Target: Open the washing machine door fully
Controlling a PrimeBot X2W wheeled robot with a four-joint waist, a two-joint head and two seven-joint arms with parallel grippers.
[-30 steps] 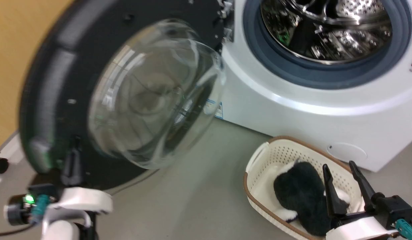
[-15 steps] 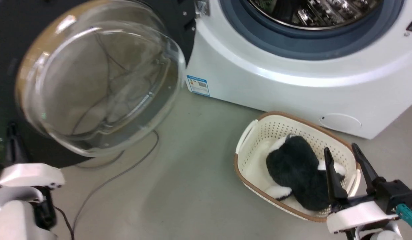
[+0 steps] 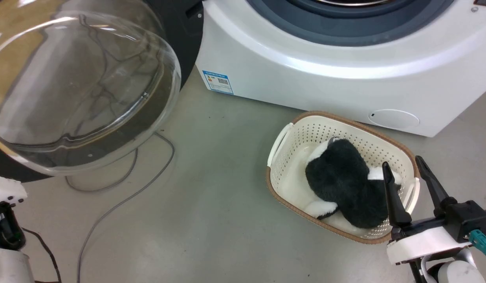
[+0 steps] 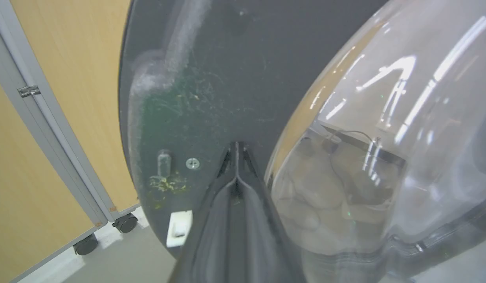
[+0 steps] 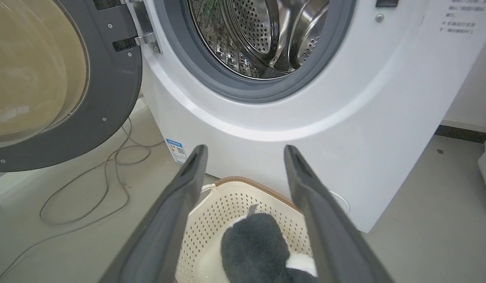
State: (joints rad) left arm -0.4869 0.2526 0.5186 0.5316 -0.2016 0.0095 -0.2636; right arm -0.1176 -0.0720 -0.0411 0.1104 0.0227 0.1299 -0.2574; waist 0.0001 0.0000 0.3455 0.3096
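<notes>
The washing machine door (image 3: 176,35) is swung wide to the left, and its clear glass bowl (image 3: 77,90) bulges toward me. In the left wrist view my left gripper (image 4: 235,147) is shut, with its joined tips against the door's black inner face (image 4: 211,78) beside the bowl. In the head view only that arm's white wrist (image 3: 3,188) appears, under the door. The white washing machine (image 3: 325,78) shows its blue-grey gasket (image 3: 345,27) and steel drum (image 5: 258,35). My right gripper (image 3: 402,163) is open and empty, above a basket. In the right wrist view the right gripper (image 5: 244,149) faces the machine.
A cream basket (image 3: 294,133) holding a black and white plush (image 3: 341,177) stands on the floor before the machine's round flap (image 3: 394,118). Grey cables (image 3: 121,200) loop on the floor under the door. A wooden panel on casters (image 4: 50,118) stands just behind the door.
The door has swung farther left, away from the machine, uncovering the blue label. My left gripper went with it toward the left edge. The head camera has tilted down; the right gripper has stayed open.
</notes>
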